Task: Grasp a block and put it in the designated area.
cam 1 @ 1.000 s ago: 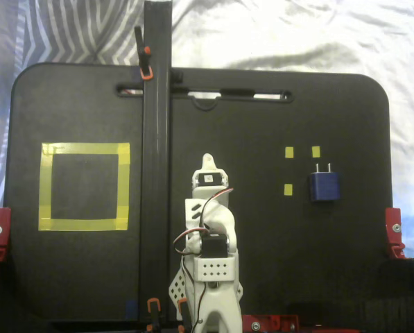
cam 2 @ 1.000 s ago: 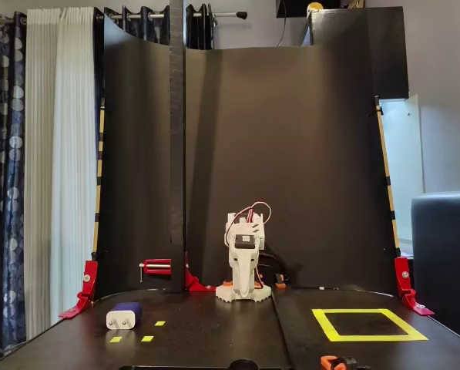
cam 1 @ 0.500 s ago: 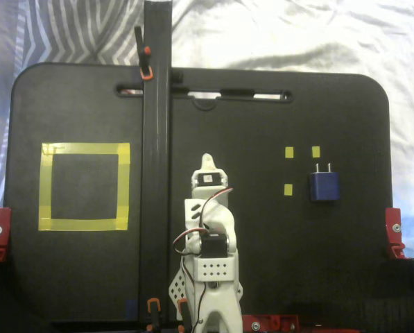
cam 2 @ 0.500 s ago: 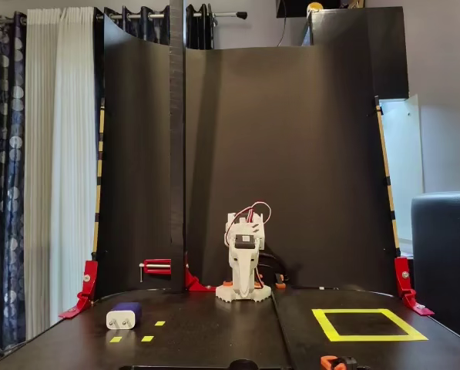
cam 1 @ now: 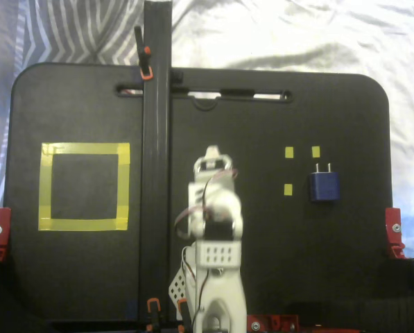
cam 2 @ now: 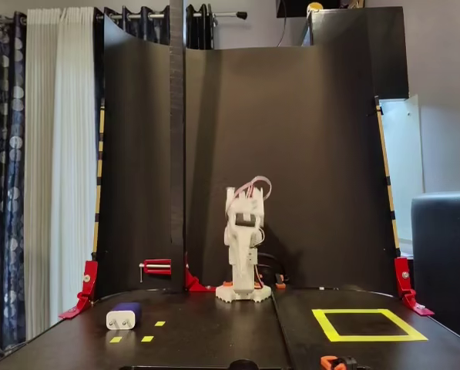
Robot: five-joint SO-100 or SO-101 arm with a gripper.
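Lying flat on the black table (cam 1: 297,263), the dark blue block (cam 1: 324,186) shows two metal prongs, just beside small yellow tape squares (cam 1: 288,189). The gripper's (cam 1: 210,154) finger state cannot be told.

block (cam 1: 324,186) right of the arm (cam 1: 213,229), designated area (cam 1: 85,186) left, in a fixed view

The block (cam 1: 324,186) is dark blue, with a white face (cam 2: 120,319) in the low fixed view. The designated area (cam 1: 85,223) is a yellow tape outline on the black board (cam 1: 276,236). The arm (cam 1: 215,232) is white. Three small tape squares (cam 1: 288,152) are yellow. The corner clamps (cam 1: 394,229) are red. The left curtain (cam 2: 6,154) is dark blue with pale circles.
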